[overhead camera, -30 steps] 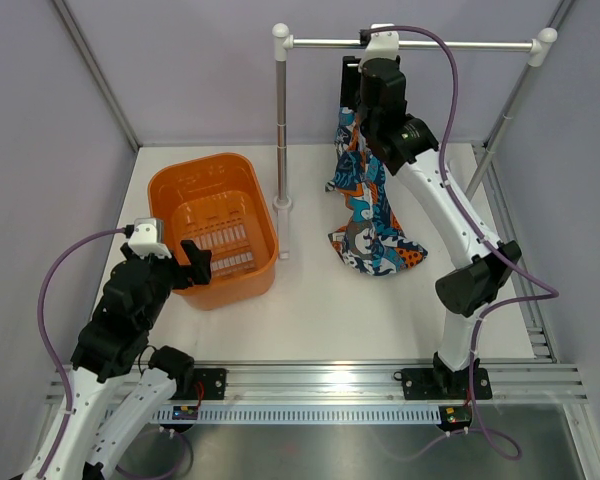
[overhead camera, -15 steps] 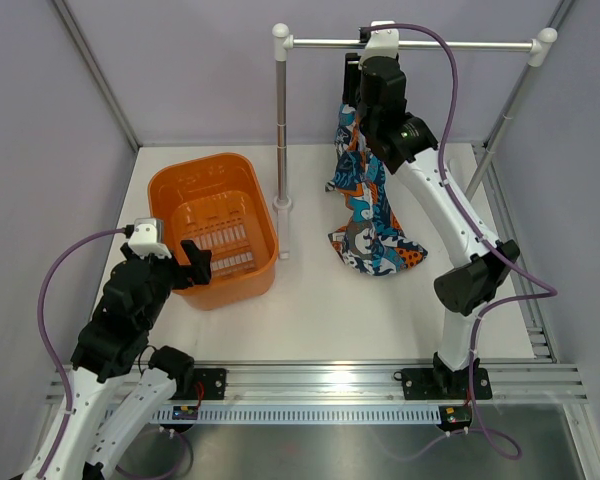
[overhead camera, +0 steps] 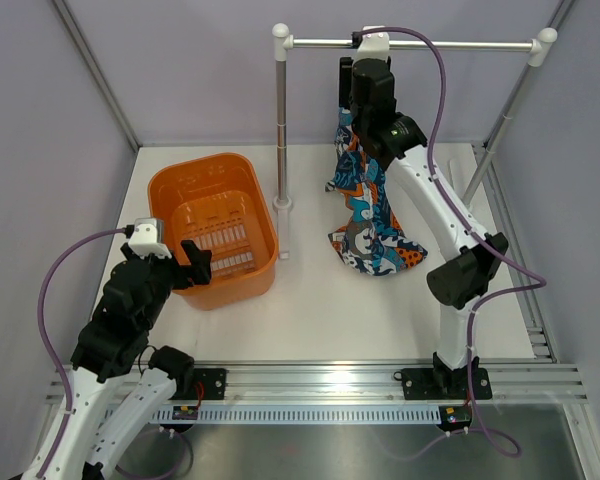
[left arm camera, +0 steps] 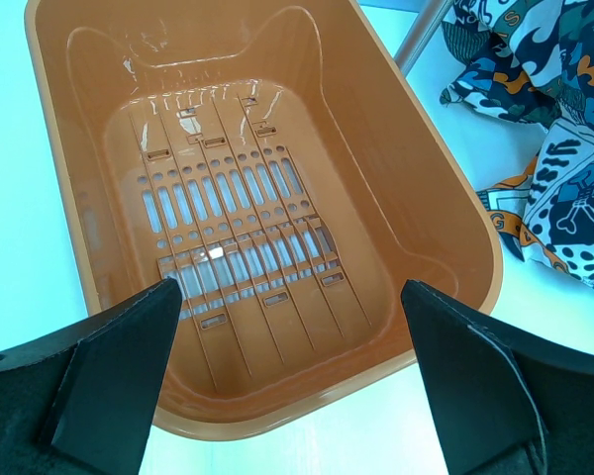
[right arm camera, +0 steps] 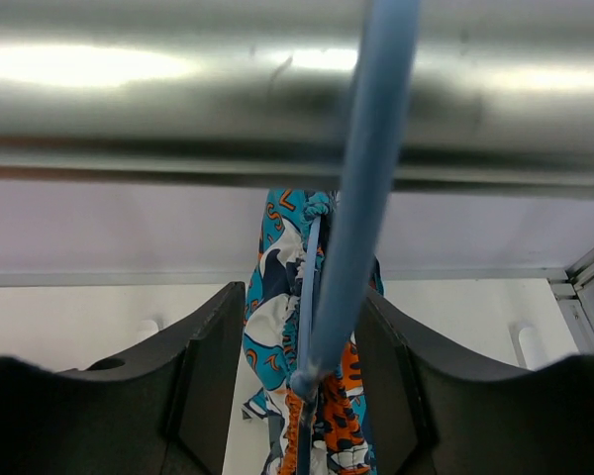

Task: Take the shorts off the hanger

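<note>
The busy teal, orange and white cloth shorts (overhead camera: 365, 225) hang from a thin light-blue wire hanger (right arm camera: 361, 198) on the silver metal rail (overhead camera: 450, 44), hem on the surface. The right arm's jaws stand apart, straddling the wire. The left arm's jaws gape wide over the orange plastic basket (overhead camera: 170, 185). Grasping stage, I'd say: pinch next, then unhook.

Bright, even light; glare on the rail (right arm camera: 129, 69) (hanger (right arm camera: 361, 198) blurred close up).
</note>
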Controlling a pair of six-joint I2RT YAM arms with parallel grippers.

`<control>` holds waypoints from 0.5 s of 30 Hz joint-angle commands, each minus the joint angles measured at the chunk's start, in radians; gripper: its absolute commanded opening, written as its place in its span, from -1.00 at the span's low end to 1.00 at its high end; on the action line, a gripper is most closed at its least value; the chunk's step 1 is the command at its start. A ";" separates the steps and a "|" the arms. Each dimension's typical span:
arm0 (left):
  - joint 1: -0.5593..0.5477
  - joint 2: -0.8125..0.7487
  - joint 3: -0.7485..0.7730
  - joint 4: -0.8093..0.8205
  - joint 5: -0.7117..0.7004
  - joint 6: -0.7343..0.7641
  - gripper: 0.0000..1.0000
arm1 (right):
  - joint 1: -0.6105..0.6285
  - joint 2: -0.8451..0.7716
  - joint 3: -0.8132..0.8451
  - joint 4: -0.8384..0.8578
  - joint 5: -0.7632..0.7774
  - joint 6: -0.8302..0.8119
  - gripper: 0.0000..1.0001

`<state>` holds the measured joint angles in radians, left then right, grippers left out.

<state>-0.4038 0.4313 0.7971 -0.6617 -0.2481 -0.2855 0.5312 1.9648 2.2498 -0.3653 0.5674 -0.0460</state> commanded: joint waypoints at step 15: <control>-0.009 -0.011 0.025 0.008 -0.010 0.012 0.98 | 0.009 -0.046 0.065 0.002 0.052 -0.035 -1.00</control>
<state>-0.4068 0.4313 0.7971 -0.6617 -0.2481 -0.2855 0.5312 1.9766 2.2719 -0.3817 0.6010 -0.0643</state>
